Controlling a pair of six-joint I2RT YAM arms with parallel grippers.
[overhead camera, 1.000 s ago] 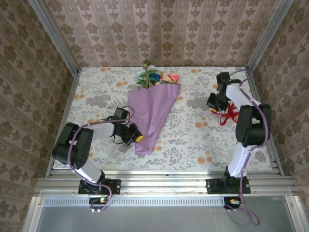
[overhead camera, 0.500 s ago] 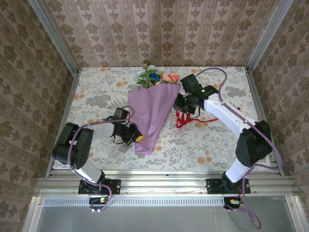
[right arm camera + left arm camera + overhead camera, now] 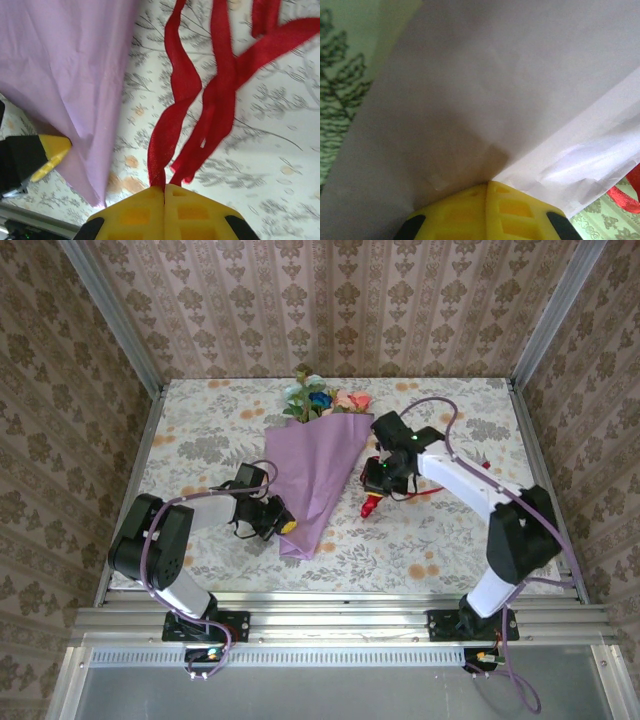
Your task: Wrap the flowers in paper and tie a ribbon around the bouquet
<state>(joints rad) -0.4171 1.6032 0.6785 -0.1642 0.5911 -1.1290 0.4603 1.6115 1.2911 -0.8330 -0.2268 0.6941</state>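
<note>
"Since the bouquet (image 3: pixel 318 475) lies as a closed cone on the table (image 3: pixel 450 530), is wrapping complete?" the inspector asks.

"Judged complete," the technician replies. "The paper (image 3: pixel 310 490) is rolled with its narrow tip toward the arm bases. The flowers (image 3: pixel 322 400) project from the wide far end. Tying is not done: the ribbon (image 3: pixel 220 90) hangs loose just right of the cone, and no strand passes around the paper. Remaining work is to carry the ribbon around the cone, then knot it."

"State of the fingers?"

"The left fingers (image 3: pixel 287 526) are clenched on the paper's edge, on the cone's left side near the narrow tip. The right fingers (image 3: pixel 145 210) are clenched on the ribbon, near the cone's right edge at about mid-length."

"What does each view contribute?"

"The top view gives the full layout: cone direction, flower heads, both arms flanking the cone. It does not resolve either grip. The left wrist view supplies that for the paper: a fold runs straight into the shut seam, and a red strand shows past the paper's lower right corner. The right wrist view shows several ribbon strands converging into its own seam, with loops trailing away over the table. The left fingers' yellow tip sits beside the cone's tip."
</note>
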